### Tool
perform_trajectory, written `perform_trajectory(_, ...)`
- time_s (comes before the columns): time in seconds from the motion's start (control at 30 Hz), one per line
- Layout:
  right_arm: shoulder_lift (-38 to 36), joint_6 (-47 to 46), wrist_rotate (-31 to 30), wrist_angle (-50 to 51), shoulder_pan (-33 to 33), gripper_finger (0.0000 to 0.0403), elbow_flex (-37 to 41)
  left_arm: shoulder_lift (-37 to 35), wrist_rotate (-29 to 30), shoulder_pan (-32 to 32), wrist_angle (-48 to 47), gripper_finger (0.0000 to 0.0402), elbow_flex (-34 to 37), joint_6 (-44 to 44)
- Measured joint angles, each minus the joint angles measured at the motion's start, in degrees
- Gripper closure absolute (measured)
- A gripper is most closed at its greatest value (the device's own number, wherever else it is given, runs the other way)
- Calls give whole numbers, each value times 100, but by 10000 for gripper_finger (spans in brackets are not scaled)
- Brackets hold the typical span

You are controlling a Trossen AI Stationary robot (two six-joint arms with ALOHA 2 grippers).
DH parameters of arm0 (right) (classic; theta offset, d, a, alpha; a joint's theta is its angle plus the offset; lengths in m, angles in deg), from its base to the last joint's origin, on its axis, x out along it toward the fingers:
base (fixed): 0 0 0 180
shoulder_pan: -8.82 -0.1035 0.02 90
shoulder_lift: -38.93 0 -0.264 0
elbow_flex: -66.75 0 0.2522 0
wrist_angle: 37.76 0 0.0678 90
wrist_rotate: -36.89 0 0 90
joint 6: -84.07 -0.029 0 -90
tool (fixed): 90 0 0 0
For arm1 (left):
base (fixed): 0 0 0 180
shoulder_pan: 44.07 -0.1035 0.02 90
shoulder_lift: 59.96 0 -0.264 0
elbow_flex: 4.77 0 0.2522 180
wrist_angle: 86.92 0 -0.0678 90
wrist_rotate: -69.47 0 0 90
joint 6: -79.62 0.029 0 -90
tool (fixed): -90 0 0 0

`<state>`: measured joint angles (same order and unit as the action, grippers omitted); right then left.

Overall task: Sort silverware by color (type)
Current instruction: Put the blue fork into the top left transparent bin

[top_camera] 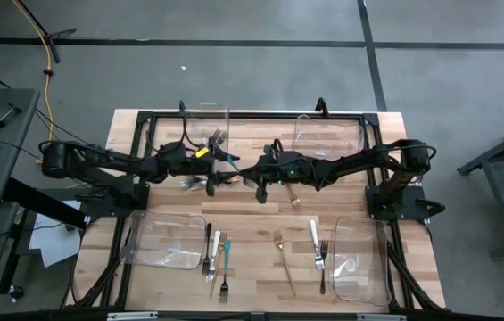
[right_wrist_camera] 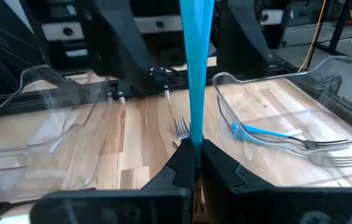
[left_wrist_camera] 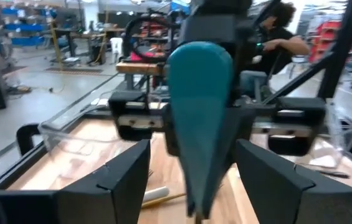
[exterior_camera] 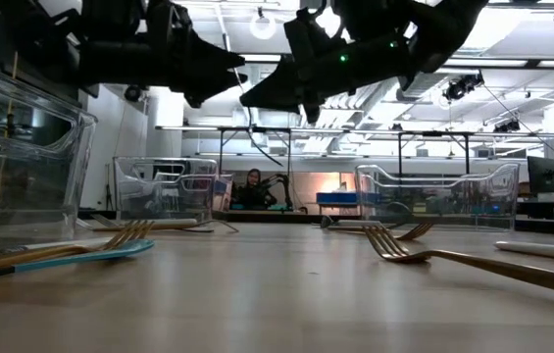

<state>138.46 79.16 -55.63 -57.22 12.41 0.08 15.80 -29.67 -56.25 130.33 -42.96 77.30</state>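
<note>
Shut right gripper [right_wrist_camera: 194,144] pinching a teal-handled utensil [right_wrist_camera: 195,74] in mid-air over the middle of the table [top_camera: 252,223]; left gripper [left_wrist_camera: 194,155] spread wide around its broad end.

Clamps the narrow end between closed dark fingers, long axis running straight out toward the left gripper, roughly across the table. Brackets the wide rounded end with the left fingers [left_wrist_camera: 123,174], apart on both sides, no contact visible. Looks smooth matte teal, tapering toward the right grip; working end hidden. Leaves the right arm sole carrier, by judgement. Beyond: clear bin [right_wrist_camera: 325,68] holding another teal piece [right_wrist_camera: 263,132] beside steel forks, a likely target. Farther out, gold fork [top_camera: 280,242] and white-handled piece [top_camera: 313,234] on the wood.
</note>
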Motion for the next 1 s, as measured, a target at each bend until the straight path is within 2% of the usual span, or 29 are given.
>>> perform_trajectory(0.13,0,-1,-13,44,0,400,0,80,380,-2,-38,231,-6,-4)
perform_trajectory(0.27,0,-4,-101,58,16,400,0,82,498,4,-84,351,-6,-17)
perform_trajectory(0.33,0,43,-171,72,15,399,0,45,462,-5,-131,381,-6,-128)
perform_trajectory(0.53,-11,-248,-203,82,19,369,0,35,461,-59,-148,396,-4,-161)
perform_trajectory(0.67,-261,-344,-200,701,5,326,0,-75,707,-179,-530,398,-2,-36)
perform_trajectory(0.83,-939,-153,-1035,2275,-17,261,41,-950,1154,-292,-1659,399,84,290)
perform_trajectory(0.93,-1366,-348,-1390,3061,-27,231,310,-1703,1218,-283,-1769,399,264,365)
perform_trajectory(1.0,-1642,-505,-1402,3056,-74,219,705,-2212,1187,-260,-1759,400,391,331)
